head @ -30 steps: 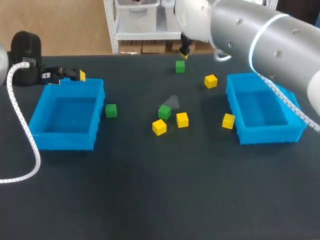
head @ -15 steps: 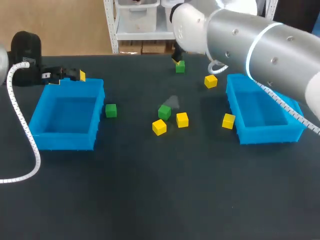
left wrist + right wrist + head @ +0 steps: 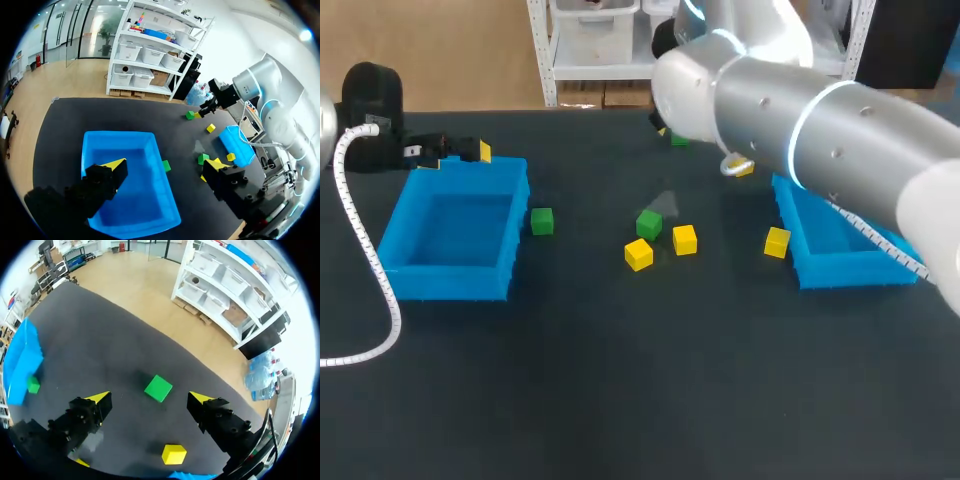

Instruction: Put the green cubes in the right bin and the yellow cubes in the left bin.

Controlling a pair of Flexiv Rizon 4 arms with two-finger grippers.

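Three green cubes show: one far back (image 3: pixel 678 139), half hidden by my right arm, one mid-table (image 3: pixel 649 224) and one beside the left bin (image 3: pixel 542 221). Yellow cubes lie at the middle (image 3: pixel 638 254) (image 3: pixel 685 239) and by the right bin (image 3: pixel 777 242). My right gripper (image 3: pixel 150 398) is open above the far green cube (image 3: pixel 158 388), which sits just ahead between the fingers, untouched. My left gripper (image 3: pixel 165 164) is open and empty over the left bin (image 3: pixel 125 185), near its back corner (image 3: pixel 460 152).
The right bin (image 3: pixel 840 255) is partly covered by my right arm (image 3: pixel 800 130), which spans the back right of the table. Another yellow cube (image 3: pixel 174 454) lies under the right gripper, toward that bin. A white cable (image 3: pixel 365 260) trails along the table's left side.
My right arm has swung leftward and now covers most of the far green cube, a yellow cube and part of the right bin. The left arm and the cubes have not moved.
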